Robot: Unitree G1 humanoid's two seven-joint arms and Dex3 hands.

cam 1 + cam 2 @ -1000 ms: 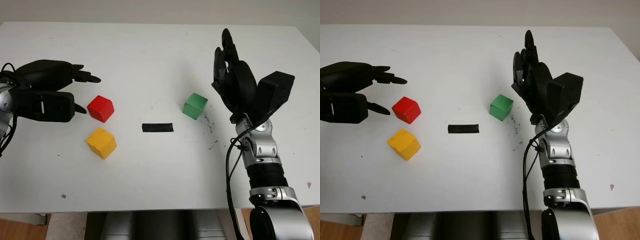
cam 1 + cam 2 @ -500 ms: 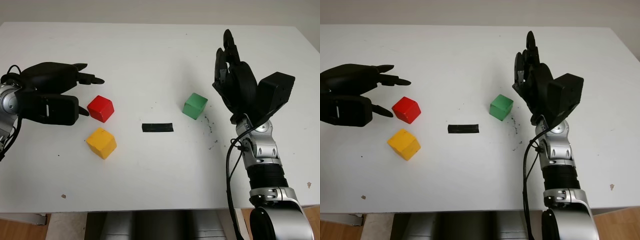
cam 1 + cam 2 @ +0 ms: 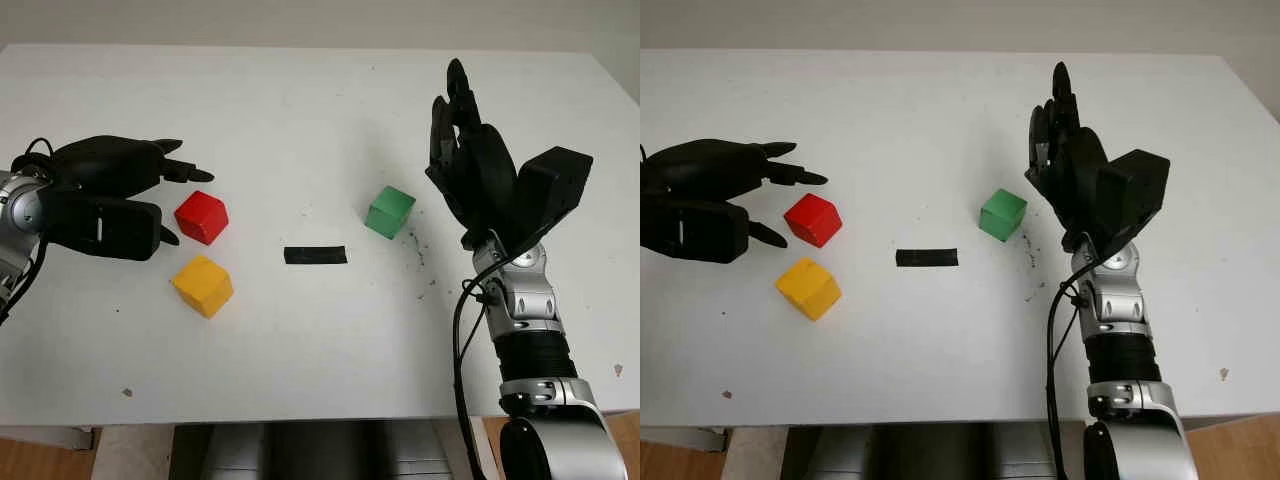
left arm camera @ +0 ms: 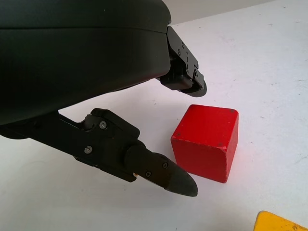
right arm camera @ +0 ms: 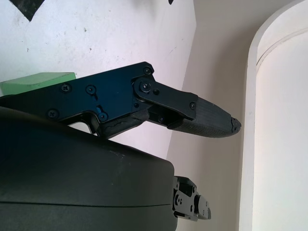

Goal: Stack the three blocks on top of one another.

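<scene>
The left robot hand (image 3: 120, 195), open and empty, is closing in on the red block (image 3: 201, 217) at left of frame, bracketing it for a first grasp; right robot hand (image 3: 470, 165) is hovering open.

yellow block (image 3: 203, 285) crowds red block (image 3: 201, 217); green block (image 3: 390, 212) stands clear.

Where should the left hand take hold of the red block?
Probably across two opposite upright faces of the red block, coming from its left, where the open left hand is. It sits flat and clear of the yellow block, so fingers fit either side.
</scene>
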